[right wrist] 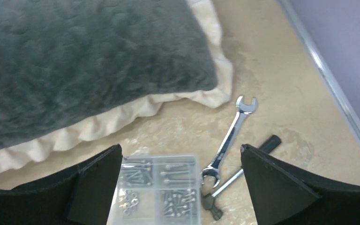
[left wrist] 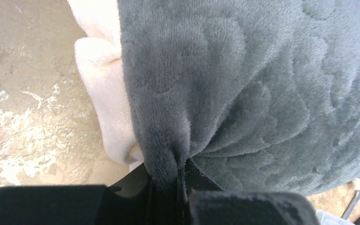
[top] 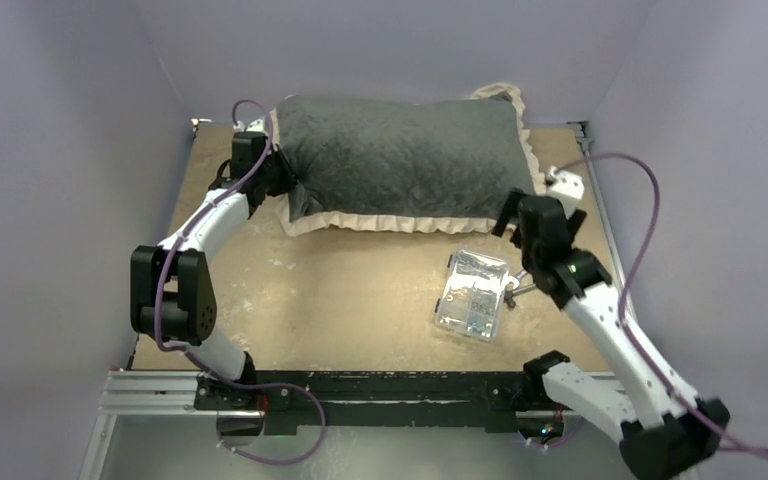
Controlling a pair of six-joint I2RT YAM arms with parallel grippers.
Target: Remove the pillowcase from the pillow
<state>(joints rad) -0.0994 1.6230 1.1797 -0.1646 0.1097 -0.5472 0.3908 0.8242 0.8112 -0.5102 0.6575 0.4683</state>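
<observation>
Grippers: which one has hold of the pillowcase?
The left gripper, shut on a pinched fold of the grey plush pillowcase; the right gripper stands open, holding nothing.

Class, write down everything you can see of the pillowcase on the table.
The pillowcase has a dark grey-green plush, quilted-looking face and a cream ruffled frill round its edge. It lies face up and plump at the far side of the table, evidently filled. The left end effector is shut on a pinched fold at its left end.

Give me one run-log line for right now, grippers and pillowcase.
left gripper: shut on pillowcase, left end | right gripper: open, empty | pillowcase: not yet removed
</observation>
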